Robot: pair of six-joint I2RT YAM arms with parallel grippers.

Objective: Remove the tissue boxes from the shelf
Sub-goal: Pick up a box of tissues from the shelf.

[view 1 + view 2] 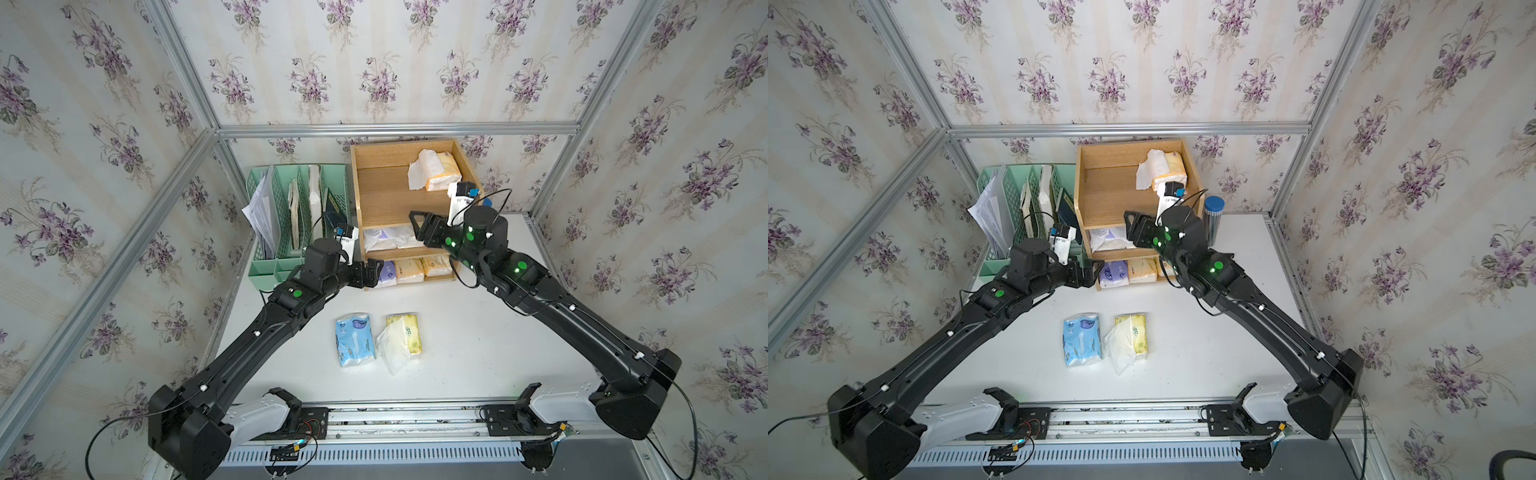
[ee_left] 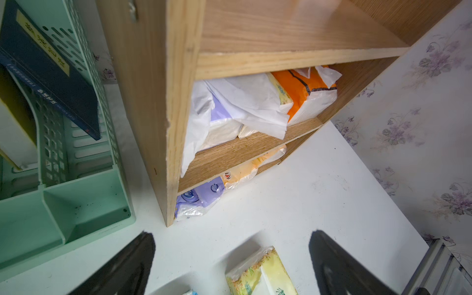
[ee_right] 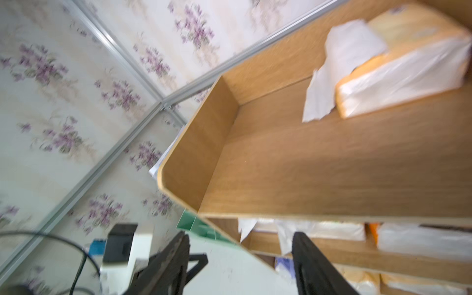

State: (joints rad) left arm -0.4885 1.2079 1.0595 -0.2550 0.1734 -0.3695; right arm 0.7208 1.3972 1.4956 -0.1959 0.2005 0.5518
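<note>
Slotted mint plastic rack at ten o'clock. Left gripper, jaws spread and empty, fronts the boxy wooden shelf at twelve. Crinkly soft packs sit on its tiers; loose packs lie at its six. Right gripper, released, screens the middle tier.

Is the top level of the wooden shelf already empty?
No, one pale orange tissue pack lies on the top level of the shelf.

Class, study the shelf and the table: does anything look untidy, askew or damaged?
Yes. Loose tissues spill from the yellow pack on the table, from the pale orange pack on the shelf's top tier, and over the middle-tier packs.
</note>
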